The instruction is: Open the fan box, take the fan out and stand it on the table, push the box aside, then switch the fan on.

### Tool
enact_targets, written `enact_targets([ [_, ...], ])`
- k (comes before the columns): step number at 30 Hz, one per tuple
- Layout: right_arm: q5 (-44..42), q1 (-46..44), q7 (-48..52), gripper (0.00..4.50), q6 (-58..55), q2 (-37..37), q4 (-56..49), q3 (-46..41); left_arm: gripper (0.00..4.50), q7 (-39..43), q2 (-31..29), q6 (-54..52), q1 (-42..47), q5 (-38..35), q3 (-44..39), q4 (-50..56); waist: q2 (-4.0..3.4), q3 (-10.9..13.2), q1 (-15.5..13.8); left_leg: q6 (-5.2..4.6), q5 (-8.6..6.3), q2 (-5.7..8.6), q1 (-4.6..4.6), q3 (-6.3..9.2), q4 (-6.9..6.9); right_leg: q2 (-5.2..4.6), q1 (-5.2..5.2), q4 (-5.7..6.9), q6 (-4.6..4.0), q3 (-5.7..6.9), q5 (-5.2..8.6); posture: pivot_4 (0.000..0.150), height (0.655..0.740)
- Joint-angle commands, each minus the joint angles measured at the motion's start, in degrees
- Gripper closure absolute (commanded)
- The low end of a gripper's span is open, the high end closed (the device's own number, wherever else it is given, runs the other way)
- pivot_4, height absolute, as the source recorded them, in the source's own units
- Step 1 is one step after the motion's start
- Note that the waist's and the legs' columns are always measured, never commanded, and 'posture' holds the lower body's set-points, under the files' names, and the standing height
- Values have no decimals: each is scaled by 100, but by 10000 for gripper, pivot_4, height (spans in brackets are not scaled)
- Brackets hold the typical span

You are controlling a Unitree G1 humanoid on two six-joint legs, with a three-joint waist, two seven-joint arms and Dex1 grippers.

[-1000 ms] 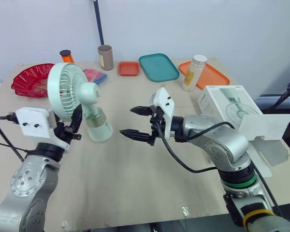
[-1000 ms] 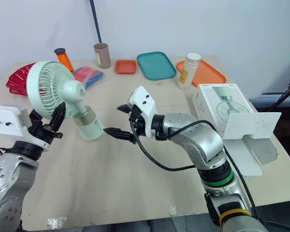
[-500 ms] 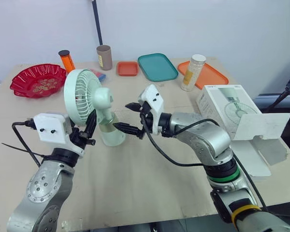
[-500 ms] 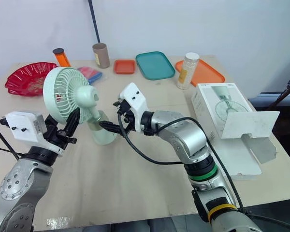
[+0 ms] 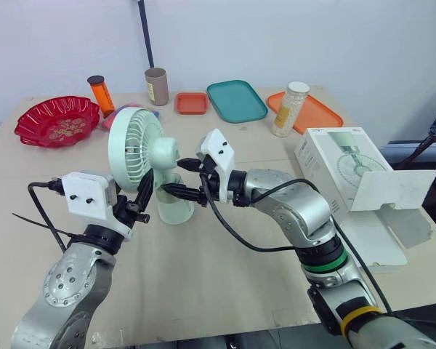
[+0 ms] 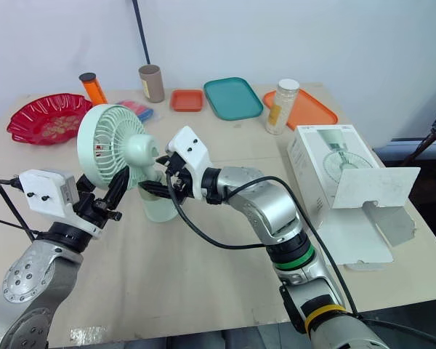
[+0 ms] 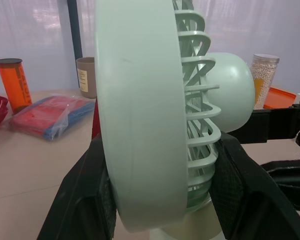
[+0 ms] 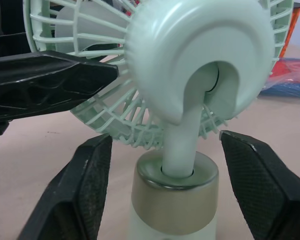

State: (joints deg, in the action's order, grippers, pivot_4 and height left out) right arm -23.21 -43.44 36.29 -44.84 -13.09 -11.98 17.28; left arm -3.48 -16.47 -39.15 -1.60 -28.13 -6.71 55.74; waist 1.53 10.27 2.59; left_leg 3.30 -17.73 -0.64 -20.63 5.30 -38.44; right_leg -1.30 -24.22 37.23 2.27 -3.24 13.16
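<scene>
The mint-green fan [image 5: 139, 143] is held upright at the table's middle left; whether its base [image 5: 176, 209] touches the table I cannot tell. My left gripper [image 5: 145, 195] is shut on the lower rim of the fan's cage, one finger [image 7: 85, 200] on each side. From the right, my right gripper [image 5: 177, 177] is open and straddles the fan's neck and base [image 8: 175, 197], and its fingers [image 8: 82, 192] stand apart from both. The white fan box [image 5: 341, 161] lies at the right with its flap [image 5: 396, 190] open.
Along the far edge stand a red dish [image 5: 57, 121], an orange bottle [image 5: 99, 93], a brown cylinder [image 5: 157, 86], a small orange tray [image 5: 192, 102], a teal tray [image 5: 237, 100], a bead jar [image 5: 291, 109] and an orange tray [image 5: 316, 114]. A red and blue packet [image 7: 47, 117] lies behind the fan.
My left gripper has moved the fan to the right, toward the table's middle. My right gripper has moved left and now straddles the fan's neck and base.
</scene>
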Motion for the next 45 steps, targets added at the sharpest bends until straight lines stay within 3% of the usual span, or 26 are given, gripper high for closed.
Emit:
enact_targets([
  [1,31,-126,36,11232,125,76,-70,-48,25273,-13,-36,262,62,-26,-40,425,0,0,0,0,0,0,0,0,0,0,0,0,0,0,0,1500,7400],
  [16,215,-136,89,11232,241,226,150,11,25273,-13,-46,281,44,-7,18,425,0,0,0,0,0,0,0,0,0,0,0,1,0,0,0,1500,7400],
  [20,254,-147,88,20672,261,271,207,-1,25273,-9,-30,270,38,12,34,425,0,0,0,0,0,0,0,0,0,-1,0,1,0,0,0,1500,7400],
  [25,306,-135,96,41543,267,312,212,1,25273,13,-32,300,-13,19,18,425,0,0,1,1,0,0,0,-1,0,-1,-1,1,0,0,0,1500,7400],
  [43,282,-132,146,41543,161,336,141,28,25273,3,53,374,-68,137,16,425,0,0,1,1,0,0,0,-1,0,-1,-1,3,-1,-1,-1,1500,7400],
  [44,278,-134,149,41928,156,341,140,26,15078,2,61,374,-61,126,15,425,0,0,1,1,0,0,0,-1,0,-1,-1,3,-1,0,-1,1500,7400],
  [45,277,-137,146,41928,149,348,140,26,13369,6,60,382,-60,102,7,425,0,0,1,1,0,0,0,-1,0,-1,-1,3,-1,0,-1,1500,7400],
])
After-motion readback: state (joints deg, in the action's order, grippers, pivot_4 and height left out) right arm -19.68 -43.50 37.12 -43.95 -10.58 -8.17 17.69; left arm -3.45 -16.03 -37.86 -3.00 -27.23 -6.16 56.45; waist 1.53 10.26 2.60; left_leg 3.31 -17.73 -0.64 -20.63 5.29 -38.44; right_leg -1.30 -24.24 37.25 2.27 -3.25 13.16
